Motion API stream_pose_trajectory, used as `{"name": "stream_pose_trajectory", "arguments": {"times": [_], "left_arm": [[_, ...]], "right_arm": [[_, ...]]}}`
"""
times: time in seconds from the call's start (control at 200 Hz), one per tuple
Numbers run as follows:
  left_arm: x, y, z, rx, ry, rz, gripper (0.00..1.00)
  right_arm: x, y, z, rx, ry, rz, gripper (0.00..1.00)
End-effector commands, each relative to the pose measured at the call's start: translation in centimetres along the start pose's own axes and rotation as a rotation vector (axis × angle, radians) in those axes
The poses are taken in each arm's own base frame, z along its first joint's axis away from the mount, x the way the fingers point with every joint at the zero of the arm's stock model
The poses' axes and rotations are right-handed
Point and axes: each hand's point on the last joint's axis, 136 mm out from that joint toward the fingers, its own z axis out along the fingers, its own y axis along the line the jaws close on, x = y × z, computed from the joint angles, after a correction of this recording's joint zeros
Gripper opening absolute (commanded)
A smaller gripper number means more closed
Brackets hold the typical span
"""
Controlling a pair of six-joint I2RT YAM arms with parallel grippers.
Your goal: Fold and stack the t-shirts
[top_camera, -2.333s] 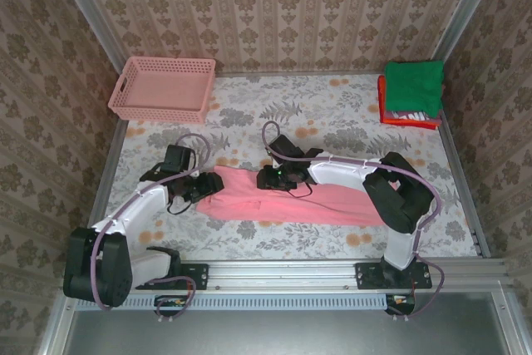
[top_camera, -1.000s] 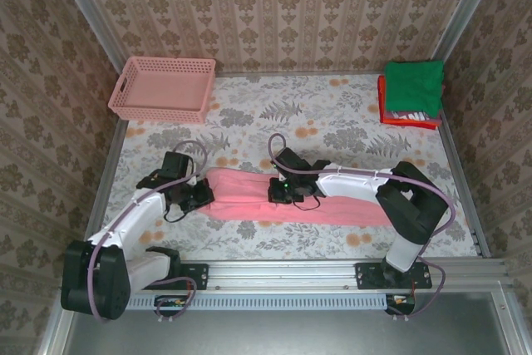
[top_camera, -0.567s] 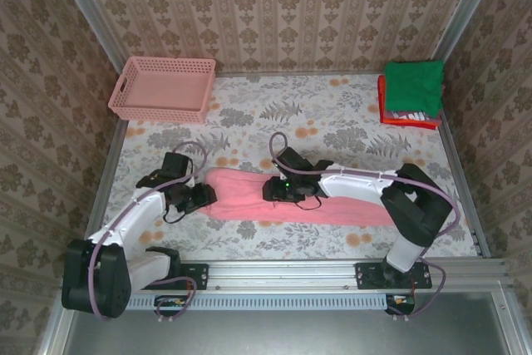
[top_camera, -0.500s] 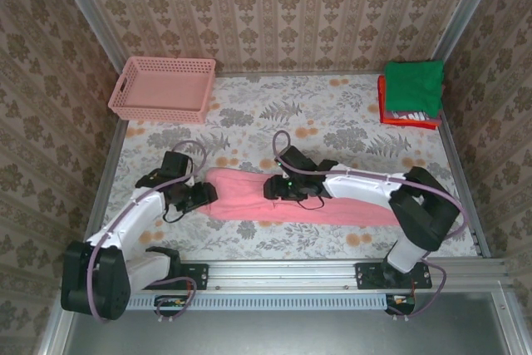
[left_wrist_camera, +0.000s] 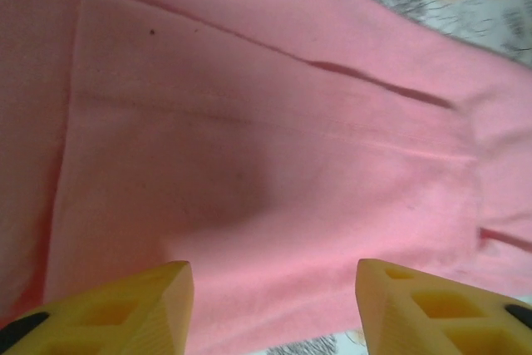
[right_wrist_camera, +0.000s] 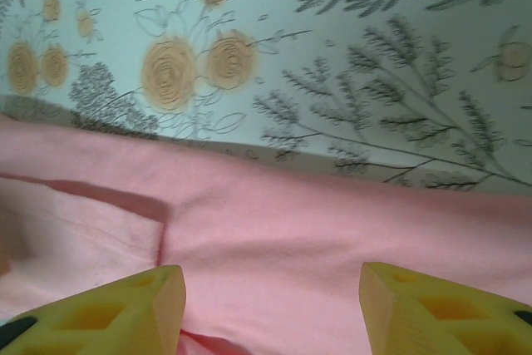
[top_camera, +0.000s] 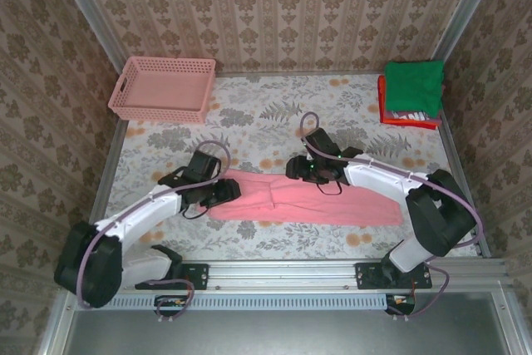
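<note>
Holding left hand (top_camera: 227, 193) and right hand (top_camera: 297, 170) open and empty over pink shirt (top_camera: 341, 203), lying as a long folded strip on table (top_camera: 274, 114), well apart from stack (top_camera: 411, 89). Judging cloth soft, light and limp; favouring a pinch through both layers at the left end.

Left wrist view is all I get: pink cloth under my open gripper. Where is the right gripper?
Observer: The right gripper is open over the far edge of the salmon-pink t-shirt, near its middle, holding nothing.
Operator: How does the shirt lie overall?
Observer: As a long band, folded lengthwise, running left to right across the near half of the table.
Operator: Where do the finished ones go?
Observer: The stack sits at the far right corner, with a folded green t-shirt on top.
</note>
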Motion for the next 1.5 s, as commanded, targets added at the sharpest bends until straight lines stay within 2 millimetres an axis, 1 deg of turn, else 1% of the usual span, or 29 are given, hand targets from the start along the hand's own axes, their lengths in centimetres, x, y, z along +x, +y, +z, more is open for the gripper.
{"name": "stream_pose_trajectory", "arguments": {"times": [0.0, 0.08, 0.175, 0.19, 0.21, 0.27, 0.355, 0.375, 0.465, 0.505, 0.575, 0.725, 0.815, 0.86, 0.945, 0.99, 0.995, 1.01, 1.115, 1.215, 1.235, 1.31, 1.375, 1.39, 1.415, 1.44, 1.45, 1.465, 1.495], "left_arm": [[-1.0, 0.7, 1.6, -0.027, -0.033, -0.035, 0.51], [-2.0, 1.5, 2.5, -0.064, -0.033, -0.018, 0.49], [-4.1, 1.7, 3.6, -0.081, -0.025, 0.019, 0.48], [-5.0, 2.1, 3.6, -0.086, -0.035, 0.01, 0.48], [-5.7, 2.3, 3.9, -0.092, -0.031, 0.015, 0.48], [-7.8, 2.0, 4.7, -0.094, -0.022, 0.051, 0.48], [-10.8, 0.6, 6.0, -0.09, 0.004, 0.121, 0.49], [-11.5, 0.2, 6.4, -0.09, 0.009, 0.137, 0.5], [-14.6, -1.3, 8.1, -0.095, 0.035, 0.199, 0.52], [-16.0, -2.1, 8.4, -0.096, 0.037, 0.223, 0.53], [-18.0, -3.1, 9.9, -0.096, 0.051, 0.252, 0.54], [-21.9, -5.6, 12.3, -0.064, 0.056, 0.29, 0.57], [-23.6, -7.3, 13.7, -0.039, 0.052, 0.316, 0.58], [-23.7, -8.0, 14.6, -0.043, 0.07, 0.339, 0.59], [-24.3, -10.7, 15.3, -0.032, 0.066, 0.415, 0.65], [-25.2, -11.2, 15.2, -0.037, 0.041, 0.436, 0.66], [-24.7, -11.9, 15.4, -0.032, 0.043, 0.451, 0.66], [-24.4, -12.8, 15.5, -0.024, 0.041, 0.469, 0.66], [-25.1, -14.8, 14.3, -0.001, -0.015, 0.491, 0.73], [-26.1, -15.9, 11.9, 0.013, -0.089, 0.498, 0.77], [-26.5, -16.3, 11.1, 0.029, -0.111, 0.495, 0.78], [-27.2, -16.4, 8.7, 0.062, -0.157, 0.465, 0.8], [-27.6, -16.7, 5.8, 0.071, -0.22, 0.464, 0.82], [-27.6, -16.8, 5.2, 0.07, -0.233, 0.467, 0.83], [-27.4, -16.7, 4.5, 0.069, -0.246, 0.47, 0.83], [-27.3, -17.0, 3.3, 0.073, -0.269, 0.474, 0.84], [-27.9, -16.1, 2.7, 0.063, -0.281, 0.459, 0.85], [-28.3, -15.8, 1.8, 0.06, -0.3, 0.452, 0.88], [-28.0, -15.3, 0.8, 0.048, -0.316, 0.448, 0.9]], "right_arm": [[-0.9, -2.3, -0.7, 0.041, -0.001, 0.023, 0.58], [-1.2, -3.7, -1.5, 0.054, -0.014, 0.041, 0.57], [-1.4, -5.4, -2.4, 0.071, -0.029, 0.06, 0.57], [-1.4, -5.6, -2.6, 0.073, -0.032, 0.062, 0.57], [-1.4, -5.8, -2.8, 0.072, -0.036, 0.065, 0.57], [-1.5, -6.5, -3.2, 0.074, -0.046, 0.073, 0.57], [-1.3, -7.3, -3.4, 0.084, -0.046, 0.074, 0.58], [-1.5, -7.1, -4.2, 0.073, -0.071, 0.068, 0.58], [-1.6, -7.7, -4.8, 0.091, -0.099, 0.062, 0.6], [-1.6, -8.1, -5.0, 0.102, -0.111, 0.058, 0.61], [-1.5, -8.7, -5.4, 0.12, -0.125, 0.063, 0.62], [-1.2, -8.7, -5.8, 0.103, -0.141, 0.061, 0.65], [-1.0, -8.4, -5.6, 0.076, -0.139, 0.057, 0.67], [-1.1, -8.2, -5.5, 0.064, -0.141, 0.056, 0.68], [-1.3, -7.8, -5.3, 0.044, -0.142, 0.052, 0.69], [-1.5, -7.6, -5.4, 0.039, -0.145, 0.049, 0.69], [-1.5, -7.6, -5.4, 0.039, -0.146, 0.049, 0.69], [-1.6, -7.5, -5.4, 0.038, -0.148, 0.049, 0.69], [-2.2, -7.2, -5.6, 0.034, -0.163, 0.036, 0.69], [-3.1, -6.7, -5.5, 0.026, -0.181, 0.017, 0.69], [-3.4, -6.6, -5.4, 0.024, -0.183, 0.013, 0.69], [-4.6, -5.7, -5.1, 0.006, -0.193, 0.0, 0.7], [-6.1, -4.6, -4.9, -0.022, -0.216, -0.01, 0.7], [-6.1, -4.7, -4.1, -0.016, -0.2, -0.009, 0.7], [-6.5, -4.5, -3.7, -0.019, -0.201, -0.012, 0.69], [-7.1, -4.1, -3.4, -0.023, -0.202, -0.016, 0.7], [-7.2, -4.1, -3.2, -0.022, -0.2, -0.017, 0.7], [-7.5, -3.8, -3.0, -0.025, -0.2, -0.019, 0.69], [-8.1, -3.4, -2.5, -0.027, -0.199, -0.025, 0.69]]}}
